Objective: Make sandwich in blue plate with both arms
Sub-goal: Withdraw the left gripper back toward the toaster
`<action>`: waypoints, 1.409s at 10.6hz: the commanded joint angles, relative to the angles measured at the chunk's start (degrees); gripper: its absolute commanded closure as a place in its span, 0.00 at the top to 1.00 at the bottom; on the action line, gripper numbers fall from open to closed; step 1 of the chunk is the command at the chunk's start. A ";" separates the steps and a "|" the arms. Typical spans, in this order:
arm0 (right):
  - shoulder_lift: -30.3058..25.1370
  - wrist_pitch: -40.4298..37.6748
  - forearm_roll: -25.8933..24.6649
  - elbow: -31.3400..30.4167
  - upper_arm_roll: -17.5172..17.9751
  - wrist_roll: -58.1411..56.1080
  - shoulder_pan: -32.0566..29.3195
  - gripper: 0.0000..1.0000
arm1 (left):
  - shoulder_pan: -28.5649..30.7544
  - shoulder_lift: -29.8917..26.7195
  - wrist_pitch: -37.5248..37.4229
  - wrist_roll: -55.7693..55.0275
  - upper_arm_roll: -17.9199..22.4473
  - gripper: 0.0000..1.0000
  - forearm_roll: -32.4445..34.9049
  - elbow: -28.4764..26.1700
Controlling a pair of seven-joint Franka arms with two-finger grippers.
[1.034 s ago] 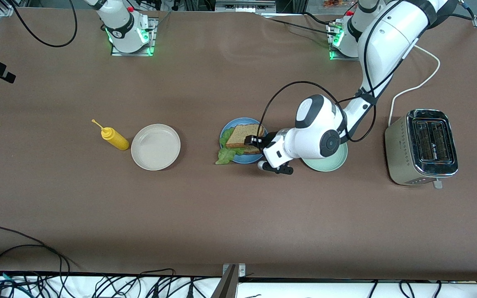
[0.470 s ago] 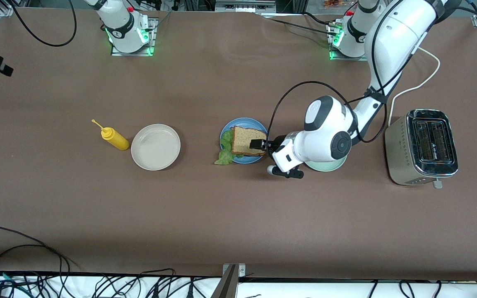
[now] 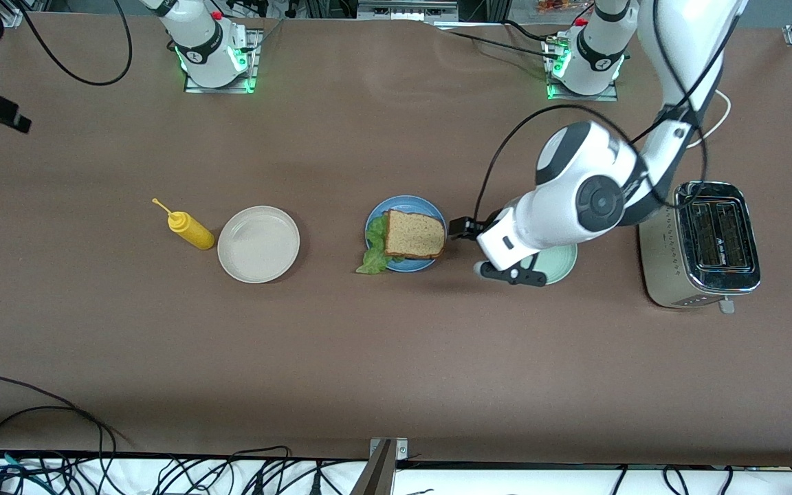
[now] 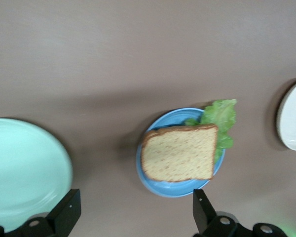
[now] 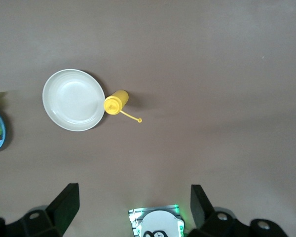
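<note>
The sandwich lies on the blue plate (image 3: 403, 204) in the middle of the table. Its top toasted bread slice (image 3: 414, 234) covers the stack, and green lettuce (image 3: 372, 258) sticks out over the rim toward the right arm's end. My left gripper (image 3: 460, 229) is open and holds nothing, over the table between the blue plate and the pale green plate. The left wrist view shows the bread (image 4: 180, 153), the lettuce (image 4: 221, 116), the blue plate (image 4: 177, 190) and the left gripper (image 4: 135, 197) clear of them. My right gripper (image 5: 134, 195) is open, high over its own base.
A pale green plate (image 3: 561, 265) lies partly under the left arm. A silver toaster (image 3: 702, 240) stands at the left arm's end. A beige plate (image 3: 258, 244) and a yellow squeeze bottle (image 3: 191, 230) lie toward the right arm's end.
The left gripper has opened, let go of the top bread slice and drawn back toward the left arm's end. The slice now rests on the sandwich. The right arm is starting to move.
</note>
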 commanded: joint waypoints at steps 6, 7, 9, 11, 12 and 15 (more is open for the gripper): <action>3.49 6.47 -0.45 2.05 0.36 0.69 1.24 1.00 | -0.26 -21.83 -23.35 -0.51 12.58 1.00 5.88 -0.29; 3.58 6.57 -0.27 2.05 0.44 0.69 1.33 1.00 | -0.26 -22.46 -25.64 0.97 14.07 1.00 6.31 0.85; 3.23 5.87 0.87 2.13 -0.26 -0.35 0.80 1.00 | -0.18 -23.25 -28.29 9.29 16.18 1.00 8.25 3.04; 3.49 5.69 0.18 2.05 0.88 -0.09 1.76 1.00 | -0.26 -23.25 -29.70 15.03 18.65 1.00 8.17 5.16; 3.58 5.51 0.26 1.61 1.06 0.51 1.86 1.00 | -0.44 -23.17 -30.23 14.96 18.83 1.00 8.16 6.56; 4.63 8.31 -2.01 0.74 0.97 -2.10 1.68 1.00 | -0.18 -23.34 -30.68 14.17 20.49 1.00 7.46 7.10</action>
